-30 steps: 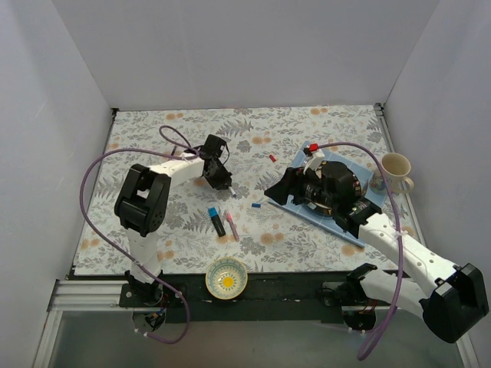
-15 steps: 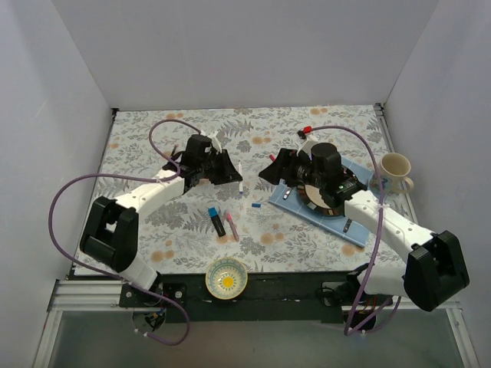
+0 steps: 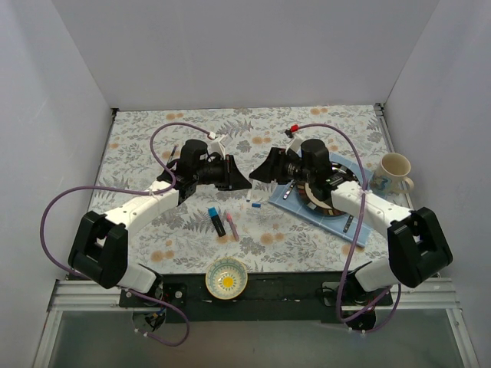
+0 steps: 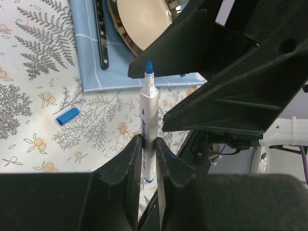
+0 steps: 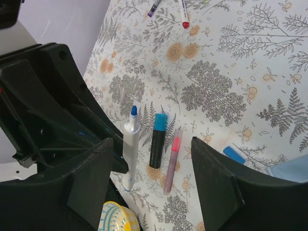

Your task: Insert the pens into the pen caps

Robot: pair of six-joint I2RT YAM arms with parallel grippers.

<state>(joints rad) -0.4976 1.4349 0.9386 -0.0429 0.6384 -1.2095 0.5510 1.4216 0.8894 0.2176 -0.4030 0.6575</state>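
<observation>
Here we are pinching the white pen (image 4: pixel 148 120) in our left gripper (image 4: pixel 149 156). Our right gripper (image 5: pixel 153 149) is hovering opposite, fingers spread wide.

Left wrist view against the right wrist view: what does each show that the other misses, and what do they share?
Only the left wrist: the plate and a dark cutlery piece. Only the right wrist: the black marker, the pink pen, a red-tipped pen and a purple-tipped pen at the top edge, and the yellow bowl. Both: the white pen's blue tip and the loose blue cap.
</observation>
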